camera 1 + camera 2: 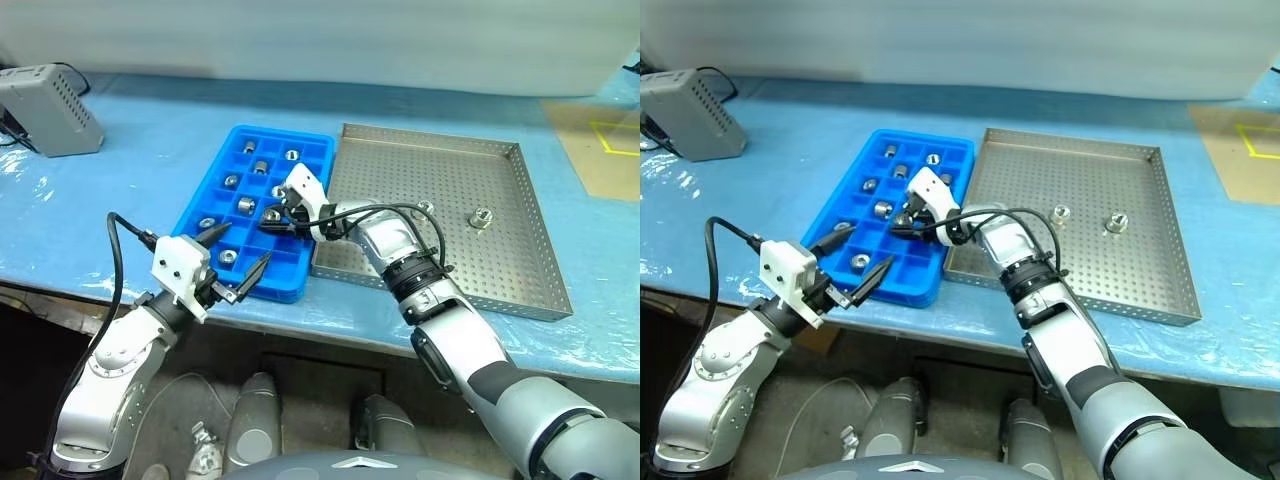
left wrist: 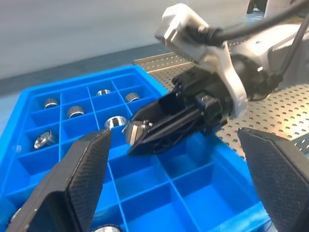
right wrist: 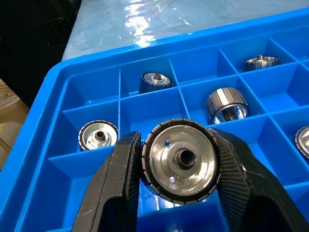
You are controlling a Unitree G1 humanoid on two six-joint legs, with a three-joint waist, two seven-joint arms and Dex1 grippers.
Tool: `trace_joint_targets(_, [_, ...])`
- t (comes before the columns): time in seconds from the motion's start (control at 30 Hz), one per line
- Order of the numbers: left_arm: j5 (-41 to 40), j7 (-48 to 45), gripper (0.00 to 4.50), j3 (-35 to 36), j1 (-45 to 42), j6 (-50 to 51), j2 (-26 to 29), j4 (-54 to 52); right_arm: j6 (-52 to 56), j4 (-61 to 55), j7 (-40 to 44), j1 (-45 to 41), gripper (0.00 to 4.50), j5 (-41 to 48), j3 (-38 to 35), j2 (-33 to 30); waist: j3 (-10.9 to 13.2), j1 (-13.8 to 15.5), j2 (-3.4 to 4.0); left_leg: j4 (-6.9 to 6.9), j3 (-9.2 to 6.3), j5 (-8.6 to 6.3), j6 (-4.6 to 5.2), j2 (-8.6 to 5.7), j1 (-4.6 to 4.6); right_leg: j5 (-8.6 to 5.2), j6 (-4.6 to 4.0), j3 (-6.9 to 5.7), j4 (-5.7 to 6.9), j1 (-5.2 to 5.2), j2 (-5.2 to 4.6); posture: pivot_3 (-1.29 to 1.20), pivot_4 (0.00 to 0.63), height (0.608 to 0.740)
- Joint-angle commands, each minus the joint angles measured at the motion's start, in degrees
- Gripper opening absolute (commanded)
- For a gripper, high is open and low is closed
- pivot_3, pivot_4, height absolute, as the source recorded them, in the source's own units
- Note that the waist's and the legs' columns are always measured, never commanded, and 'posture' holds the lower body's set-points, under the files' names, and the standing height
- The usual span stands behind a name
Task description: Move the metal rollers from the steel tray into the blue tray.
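Note:
The blue tray [image 1: 290, 272] lies in the middle of the table with the steel tray [image 1: 480, 285] against its right side. Several metal rollers [image 1: 246, 206] sit in separate blue compartments. Two rollers [image 1: 481, 216] rest on the steel tray's perforated floor. My right gripper [image 1: 272, 220] reaches left over the blue tray and is shut on a shiny roller [image 3: 182, 166], held just above an empty compartment. At the blue tray's near edge my left gripper [image 1: 243, 247] hovers open and empty, pointing toward the right gripper.
A grey box [image 1: 45, 105] with a cable stands at the back left. The table is covered in blue sheeting [image 1: 150, 170]. A brown panel with yellow lines [image 1: 600, 150] lies at the far right. The table's front edge runs just below both trays.

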Motion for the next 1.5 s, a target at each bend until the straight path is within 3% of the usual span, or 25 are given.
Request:
trace_joint_targets(0.03, [-3.8, 2.7, 4.44, 2.9, -3.1, 5.9, 1.7, -6.2, -0.4, -0.6, 0.5, -0.4, 1.74, 1.0, -0.6, 1.8, 0.0, 0.0, 0.0, 0.0, 0.0, 0.01, -0.02, 0.0, 0.0, 0.0, 0.0, 0.0, 0.03, 0.0, 0.0, 0.34, 0.15, 0.74])
trace_joint_targets(0.3, [-11.9, 5.7, 4.44, 9.5, -7.4, 15.3, 5.5, -10.0, -1.6, 2.0, 0.9, -1.2, 1.74, 0.0, -0.2, 3.7, 0.0, 0.1, 0.0, 0.05, -0.01, 0.05, -0.08, -0.02, 0.0, 0.01, -0.02, -0.02, 0.07, 0.01, -0.01, 0.36, 0.15, 0.74])
trace_joint_targets(0.53, [-12.2, 6.1, 4.44, 8.8, -6.9, 14.7, 5.6, -9.1, -3.0, 3.8, -0.7, -1.8, 3.98, 1.1, -2.6, 3.9, 0.0, 0.3, 0.0, 0.05, -0.04, 0.06, -0.1, -0.02, 0.0, 0.01, -0.02, -0.04, 0.08, 0.04, -0.01, 0.36, 0.15, 0.74])
trace_joint_targets(0.73, [-8.7, 5.1, 4.44, 0.8, -10.3, 10.7, 2.5, -3.4, -3.9, 1.9, -2.5, -2.4, 3.98, 2.9, -7.4, 1.1, 0.0, 0.7, 0.0, 0.07, -0.02, 0.09, -0.15, -0.03, 0.01, 0.01, 0.0, -0.06, 0.08, 0.08, -0.02, 0.26, 0.15, 0.74])
trace_joint_targets(1.07, [-1.4, -4.0, 4.44, -7.9, -25.0, -1.9, -2.5, 24.0, 4.5, -12.6, -10.7, 2.7, 3.98, 2.9, -15.1, -12.9, 0.0, -0.7, -0.03, 0.32, 0.17, 0.21, -0.32, -0.1, 0.05, 0.26, 0.3, 0.01, 0.15, 0.2, 0.02, -0.04, 0.15, 0.74])
trace_joint_targets(1.2, [0.7, -7.9, 4.44, -9.2, -30.2, -7.9, -4.6, 34.1, 9.9, -17.7, -16.2, 5.9, 3.98, 2.3, -17.5, -17.0, 0.0, -3.0, -0.04, 0.36, 0.19, 0.22, -0.33, -0.16, 0.09, 0.3, 0.28, 0.05, 0.15, 0.2, 0.11, -0.11, 0.15, 0.74])
trace_joint_targets(1.5, [4.1, -9.5, 4.44, -10.9, -36.1, -15.1, -11.1, 44.5, 16.3, -16.0, -28.7, 8.1, 3.98, 1.0, -19.8, -17.3, 0.0, -6.8, -0.05, 0.38, 0.27, 0.2, -0.27, -0.13, 0.2, 0.33, 0.2, 0.19, 0.16, 0.2, 0.21, -0.19, 0.15, 0.74])
